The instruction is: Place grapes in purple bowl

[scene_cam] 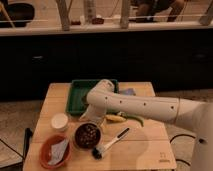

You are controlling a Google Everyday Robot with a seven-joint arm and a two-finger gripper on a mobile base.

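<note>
The purple bowl [88,135] sits near the table's front, left of centre. The grapes [89,134] lie inside it, a dark speckled cluster. My white arm reaches in from the right, and the gripper [90,118] hangs just above the bowl's far rim, below the arm's elbow joint.
An orange-red bowl [55,151] with a crumpled grey wrapper stands at the front left. A small white bowl [60,121] is behind it. A green tray [82,93] is at the back. A yellow banana [116,118] and a brush [110,143] lie right of the purple bowl.
</note>
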